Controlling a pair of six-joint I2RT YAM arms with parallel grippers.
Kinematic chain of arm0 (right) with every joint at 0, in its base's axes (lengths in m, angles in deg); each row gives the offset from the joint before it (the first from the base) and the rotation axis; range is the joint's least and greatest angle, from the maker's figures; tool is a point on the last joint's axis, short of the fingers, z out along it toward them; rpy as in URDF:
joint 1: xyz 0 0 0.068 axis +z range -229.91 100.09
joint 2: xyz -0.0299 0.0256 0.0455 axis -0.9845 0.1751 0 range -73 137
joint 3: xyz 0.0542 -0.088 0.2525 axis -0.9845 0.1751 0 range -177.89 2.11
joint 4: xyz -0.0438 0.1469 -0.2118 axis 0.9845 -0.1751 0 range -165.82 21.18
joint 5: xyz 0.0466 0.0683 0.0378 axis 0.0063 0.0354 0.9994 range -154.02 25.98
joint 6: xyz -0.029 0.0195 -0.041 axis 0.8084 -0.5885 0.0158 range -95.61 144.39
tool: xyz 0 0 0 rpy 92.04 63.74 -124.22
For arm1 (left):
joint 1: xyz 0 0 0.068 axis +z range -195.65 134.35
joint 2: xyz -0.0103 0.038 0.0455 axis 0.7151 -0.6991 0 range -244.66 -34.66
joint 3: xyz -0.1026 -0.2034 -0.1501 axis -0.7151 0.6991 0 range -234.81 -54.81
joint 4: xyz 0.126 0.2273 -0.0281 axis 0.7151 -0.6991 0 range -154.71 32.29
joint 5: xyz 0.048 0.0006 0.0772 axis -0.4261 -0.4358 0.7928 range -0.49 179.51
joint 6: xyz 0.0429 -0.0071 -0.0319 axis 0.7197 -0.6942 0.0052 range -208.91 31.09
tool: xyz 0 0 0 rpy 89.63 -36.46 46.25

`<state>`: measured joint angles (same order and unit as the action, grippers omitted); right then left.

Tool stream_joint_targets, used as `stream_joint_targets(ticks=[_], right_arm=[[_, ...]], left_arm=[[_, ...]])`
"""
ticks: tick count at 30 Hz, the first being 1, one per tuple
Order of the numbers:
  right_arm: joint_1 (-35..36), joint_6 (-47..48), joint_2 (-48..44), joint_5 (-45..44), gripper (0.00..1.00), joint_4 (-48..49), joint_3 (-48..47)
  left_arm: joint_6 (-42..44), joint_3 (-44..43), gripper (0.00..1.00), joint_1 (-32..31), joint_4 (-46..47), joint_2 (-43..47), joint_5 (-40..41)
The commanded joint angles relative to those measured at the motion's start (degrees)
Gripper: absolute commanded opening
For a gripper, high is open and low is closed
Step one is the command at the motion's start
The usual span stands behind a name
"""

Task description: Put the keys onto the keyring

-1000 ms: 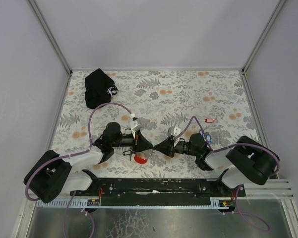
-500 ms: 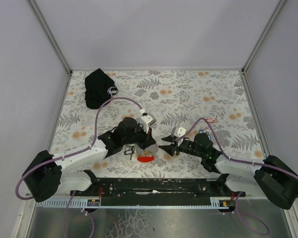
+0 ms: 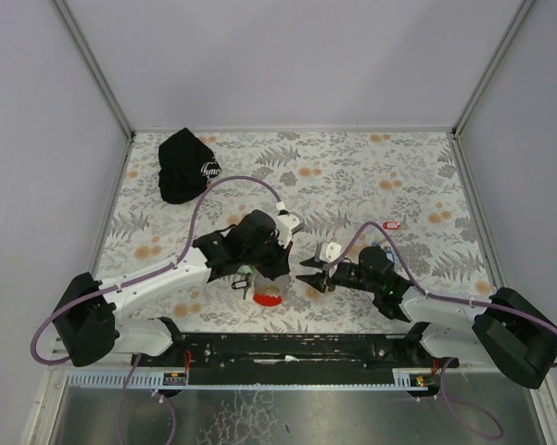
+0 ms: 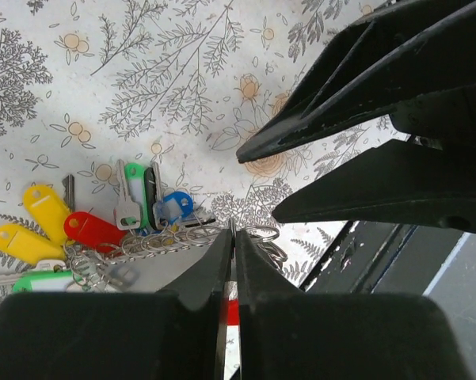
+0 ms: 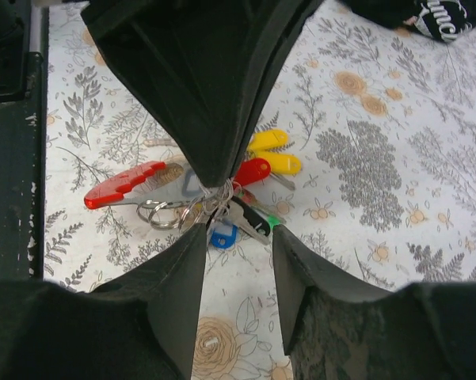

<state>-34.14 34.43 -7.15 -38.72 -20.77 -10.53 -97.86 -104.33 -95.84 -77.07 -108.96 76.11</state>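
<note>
**while the left gripper [image 4: 232, 234] pinches the keyring [image 5: 160, 214], the right gripper [image 5: 238, 257] stands open just short of it**

because both arms meet nose to nose at the near middle of the table [image 5: 428, 158], the coming move turns on how the bundle lies between them. the left gripper's fingers are pressed together with no gap, and their tip sits on the knot of thin wire loops where the keyring gathers, so it appears to hold the ring there. the right gripper's fingers are parted to a middling width with nothing between them but patterned cloth and, further ahead, a blue-tagged key [image 5: 220, 236]. they grip nothing.

from the right wrist view the bundle lies straight ahead of the parted fingers, just beyond their tips. its long axis runs crosswise to them. the red piece [image 5: 123, 188] and grey bar [image 5: 170, 188] stretch out to one side of the pinch. the keys [image 4: 91, 229] fan out to the other side, with yellow, red, green and blue tags touching or overlapping above the cloth. whether any key's hole is already threaded on the loop is too fine to tell.

the right gripper is the free one and near the keys. it probably needs only a short reach forward and slightly towards the fan.
</note>
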Motion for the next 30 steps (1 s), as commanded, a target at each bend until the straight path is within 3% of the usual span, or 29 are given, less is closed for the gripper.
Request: stream_joint_targets(ticks=[1,8,16,30], right_arm=[[-0.2,4.6,0.3,6.0,0.45,-2.3,-5.9],[-1.1,6.5,2.4,13.5,0.42,-5.8,-8.7],[-1.7,7.9,6.8,17.6,0.31,-6.4,-10.8],[-2.1,7.3,12.3,23.0,0.3,-3.2,-12.8]], left_arm=[[1.8,-3.2,0.0,-0.8,-6.3,-0.1,0.8],[2.9,-4.4,0.0,-1.3,-8.3,0.2,0.4],[3.6,-4.5,0.0,-1.6,-8.3,0.6,-0.9],[4.5,-3.9,0.0,-2.5,-6.9,0.4,-2.7]])
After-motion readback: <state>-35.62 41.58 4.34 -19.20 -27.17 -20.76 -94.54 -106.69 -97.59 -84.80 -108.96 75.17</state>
